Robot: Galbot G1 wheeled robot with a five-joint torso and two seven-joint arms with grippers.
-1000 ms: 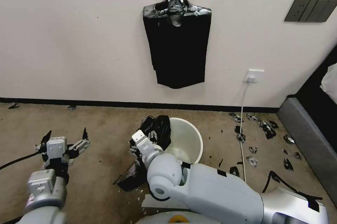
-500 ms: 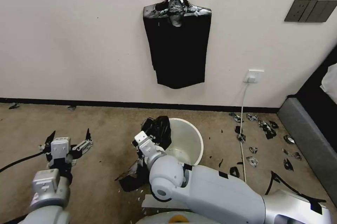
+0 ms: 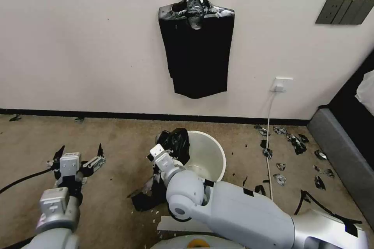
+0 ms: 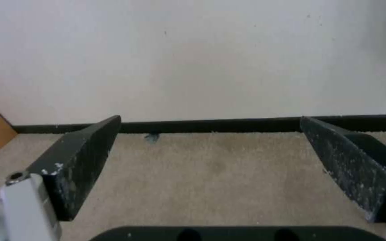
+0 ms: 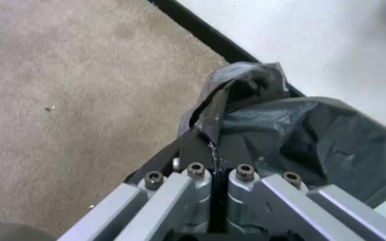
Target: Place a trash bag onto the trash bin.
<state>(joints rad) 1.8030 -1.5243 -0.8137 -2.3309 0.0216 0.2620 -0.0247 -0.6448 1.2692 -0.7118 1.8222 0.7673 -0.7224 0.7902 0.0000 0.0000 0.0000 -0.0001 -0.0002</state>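
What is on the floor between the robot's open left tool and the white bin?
Head view: bare beige carpet between the left tool and the black plastic trash bag draped on the round cream-white trash bin.

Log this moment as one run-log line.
right gripper: shut on trash bag at trash bin rim | left gripper: open, above carpet

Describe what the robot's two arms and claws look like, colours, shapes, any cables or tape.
Both arms are smooth silver-grey shells with rounded joints. The right arm bears black tape strips and a black cable near its shoulder. The left claw has a white block body, metal linkages and black wedge-shaped fingers speckled white; a black cable trails from its wrist.
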